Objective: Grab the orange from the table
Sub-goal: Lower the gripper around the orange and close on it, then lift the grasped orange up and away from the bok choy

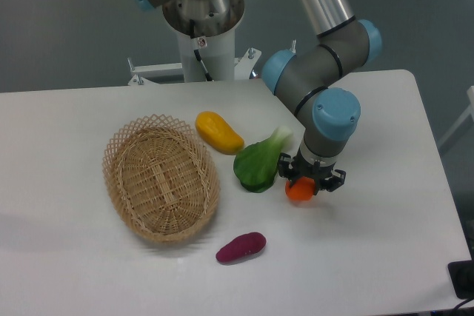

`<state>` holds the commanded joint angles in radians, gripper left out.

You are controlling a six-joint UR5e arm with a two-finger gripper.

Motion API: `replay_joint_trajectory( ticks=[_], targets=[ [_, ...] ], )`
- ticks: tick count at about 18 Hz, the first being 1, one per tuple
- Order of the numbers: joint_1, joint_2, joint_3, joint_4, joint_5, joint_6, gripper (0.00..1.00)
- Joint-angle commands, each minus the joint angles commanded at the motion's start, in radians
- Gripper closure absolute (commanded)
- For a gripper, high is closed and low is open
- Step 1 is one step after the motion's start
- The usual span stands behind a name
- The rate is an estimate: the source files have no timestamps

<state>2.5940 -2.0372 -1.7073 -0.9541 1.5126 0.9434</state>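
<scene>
arm: the grey ur5e arm with light blue joint caps [337, 112] is reaching down from the far side of the scene and is pointing its wrist straight down over the middle-right of the table.
gripper: the black two-finger gripper [306, 181] is sitting directly over the fruit, its dark fingers straddling the top of it on the left and right sides.
gripper state: the fingers are standing apart on either side of the fruit; whether they are pressing on its skin, i cannot tell from this view.
orange: the small round bright orange-red fruit [299, 191] is lying on the tabletop right under the gripper, with only its near lower half showing below the black fingers.
table: the large white smooth tabletop with rounded corners [385, 249] is carrying everything in the scene.
leafy green: the green leafy vegetable with a pale stalk [259, 162] is lying just left of the orange, its stalk end pointing far and right, toward the wrist.
yellow fruit: the elongated yellow-orange fruit [218, 132] is lying farther back and left of the leafy green, near the basket's far right rim.
basket: the oval woven wicker basket [161, 177] is sitting on the left part of the table, well apart from the orange.
purple item: the small oblong purple vegetable [241, 247] is lying near the front, to the near left of the orange and just right of the basket's near end.
</scene>
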Motion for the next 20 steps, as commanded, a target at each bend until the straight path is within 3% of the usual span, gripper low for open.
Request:
replay_joint_trajectory(
  ticks=[7,20],
  targets=[
    [0.012,0.043,0.018,-0.002,0.0,0.005,0.51],
    [0.095,0.063,0.139,-0.014,0.011,0.127,0.51]
  ],
)
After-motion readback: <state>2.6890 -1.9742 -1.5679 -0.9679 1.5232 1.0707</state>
